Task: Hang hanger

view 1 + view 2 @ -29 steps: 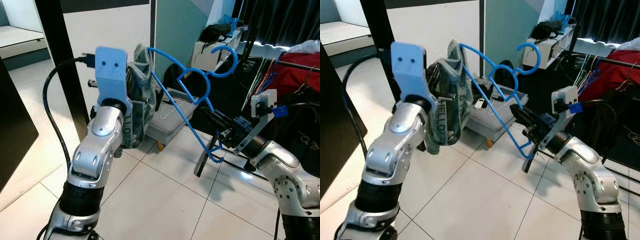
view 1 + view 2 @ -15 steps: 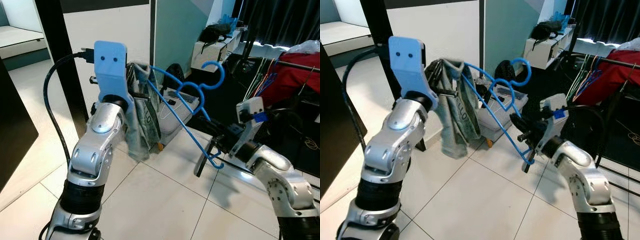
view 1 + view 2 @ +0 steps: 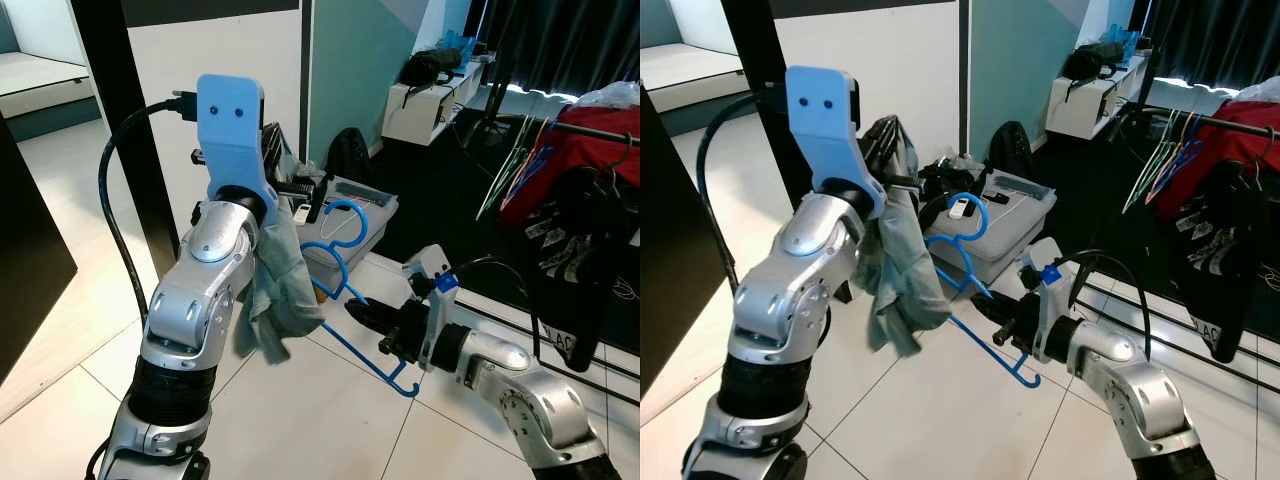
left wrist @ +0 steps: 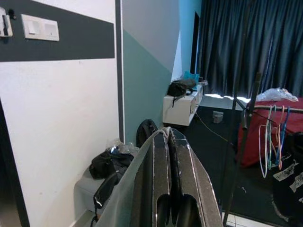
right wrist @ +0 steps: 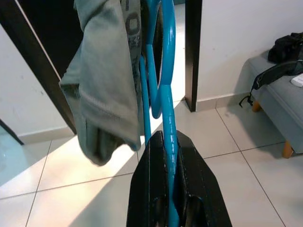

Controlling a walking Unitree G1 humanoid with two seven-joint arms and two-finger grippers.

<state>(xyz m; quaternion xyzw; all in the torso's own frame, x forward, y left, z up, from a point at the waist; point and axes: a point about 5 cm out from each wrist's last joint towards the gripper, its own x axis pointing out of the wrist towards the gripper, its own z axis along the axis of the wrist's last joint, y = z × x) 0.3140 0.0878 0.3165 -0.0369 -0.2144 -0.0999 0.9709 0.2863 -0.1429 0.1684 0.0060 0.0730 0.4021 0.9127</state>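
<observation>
Two grippers share the load above the tiled floor (image 3: pixel 330 400). Low in front of the robot, the right gripper (image 5: pixel 165 156) has its fingers pinched on the bar of the blue hanger (image 3: pixel 340 270), whose hook curls upward in mid-air. Raised higher, the left gripper (image 4: pixel 166 142) has its fingers pressed together on the grey-green garment (image 3: pixel 275 300), which droops beside the hanger. Well apart to the right stands a clothes rack (image 3: pixel 590 130) with hangers and dark clothes.
</observation>
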